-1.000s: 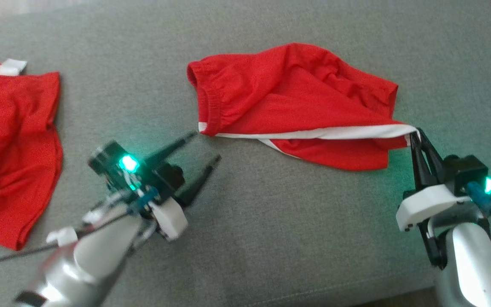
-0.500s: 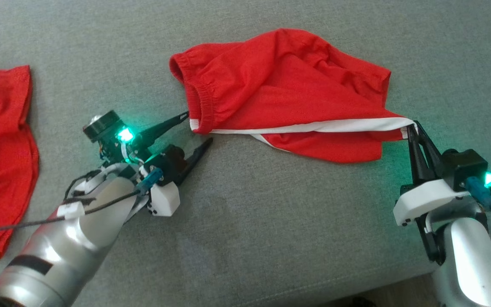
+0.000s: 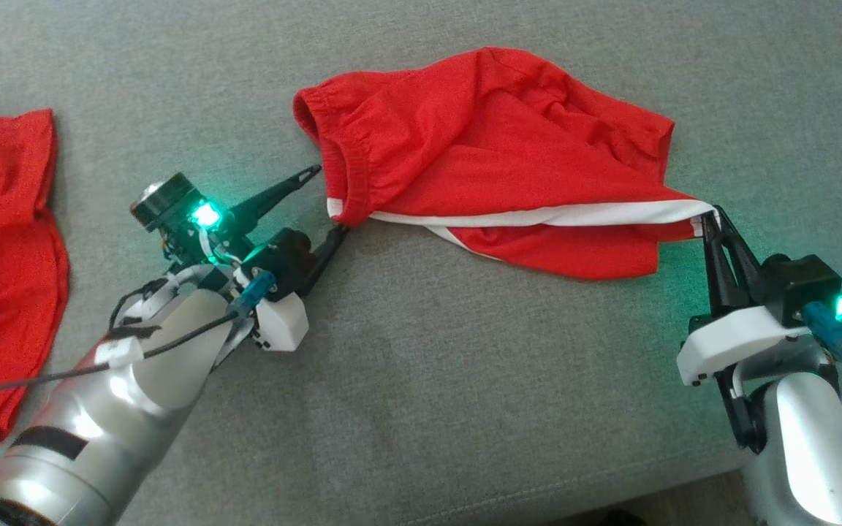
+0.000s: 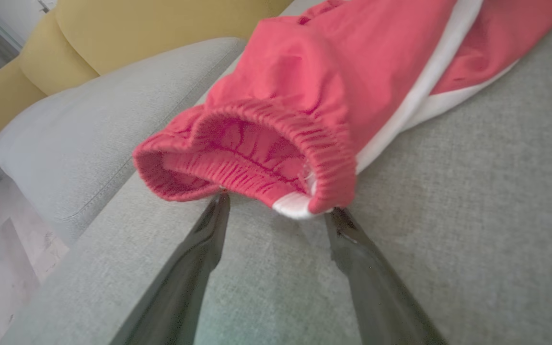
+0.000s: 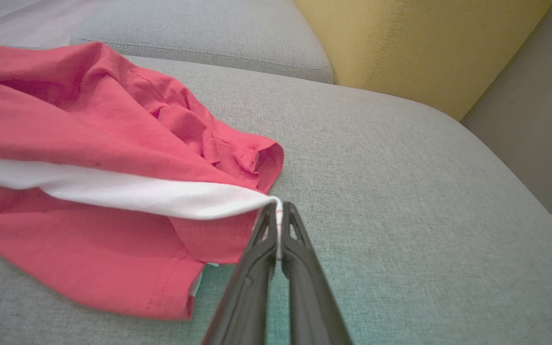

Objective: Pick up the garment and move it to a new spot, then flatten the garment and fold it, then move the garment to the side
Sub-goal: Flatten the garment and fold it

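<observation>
Shorts (image 3: 494,153) crumpled mid-cushion (image 3: 421,409). R gripper (image 3: 712,218) clenched on white hem corner. L gripper (image 3: 329,200) released, jaws set astride waistband (image 4: 321,146) end. Judged next: waistband to be pinched deep, both layers caught, then cloth drawn taut btwn grippers w/o hem being yanked free.

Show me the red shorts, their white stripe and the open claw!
red shorts (image 3: 479,139), head view, the wrinkled red cloth in the middle.
white stripe (image 5: 113,191), right wrist view, midway along the stripe.
left claw (image 4: 280,207), left wrist view, the gap between its open fingertips.
</observation>
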